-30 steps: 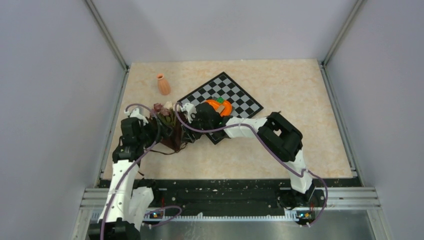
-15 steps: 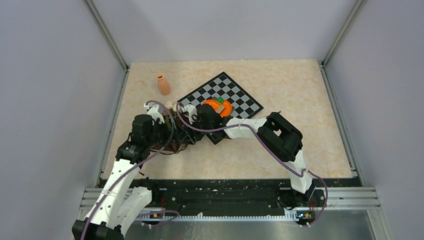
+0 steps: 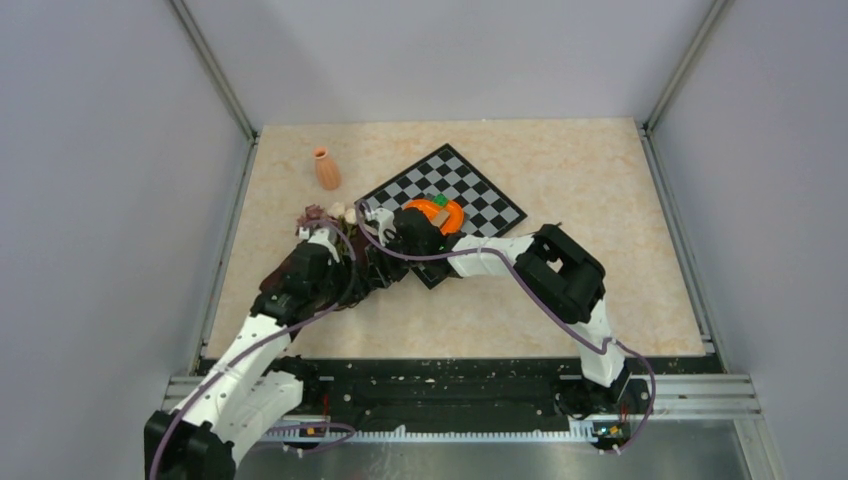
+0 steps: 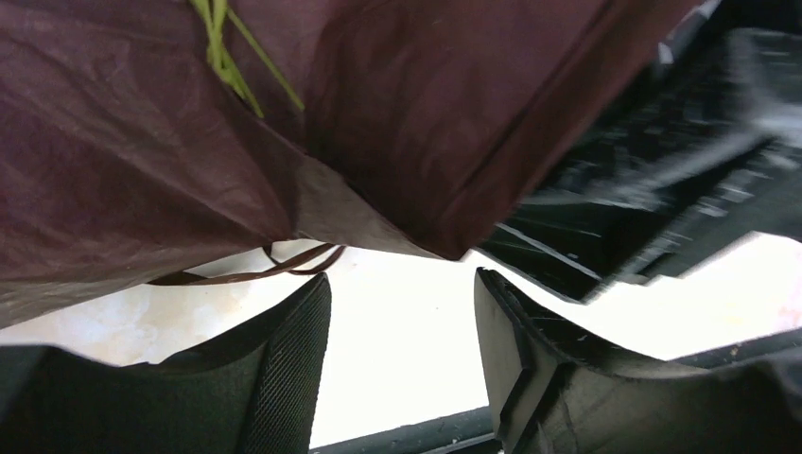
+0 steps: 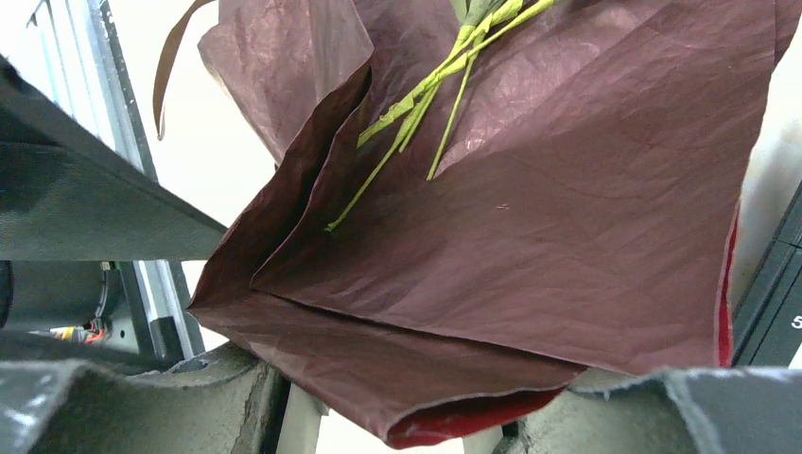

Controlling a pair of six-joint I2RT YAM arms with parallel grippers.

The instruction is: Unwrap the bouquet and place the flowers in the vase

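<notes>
The bouquet's maroon cloth [image 5: 530,236] lies loosened and spread, with thin green stems [image 5: 426,95] of the flowers on it. Pale rose heads [image 3: 322,212] peek out beyond both grippers in the top view. My right gripper [image 5: 407,421] stands open; a folded corner of the cloth hangs between its fingers and touches the right one. My left gripper [image 4: 402,317] is open just below the cloth's edge [image 4: 142,189] and the thin dark ribbon [image 4: 284,270], with only bare table between its fingers [image 4: 284,369]. The orange vase [image 3: 327,170] stands upright, far left, apart from both arms.
A checkerboard mat [image 3: 470,190] lies right of the bouquet with an orange heart-shaped object [image 3: 440,212] on it. The right gripper's black body [image 4: 662,180] sits close beside my left fingers. The left wall rail [image 3: 225,260] runs near the left arm.
The left arm has swung right and down, in over the bouquet, and its jaws have narrowed. The right arm has stayed where it was.
</notes>
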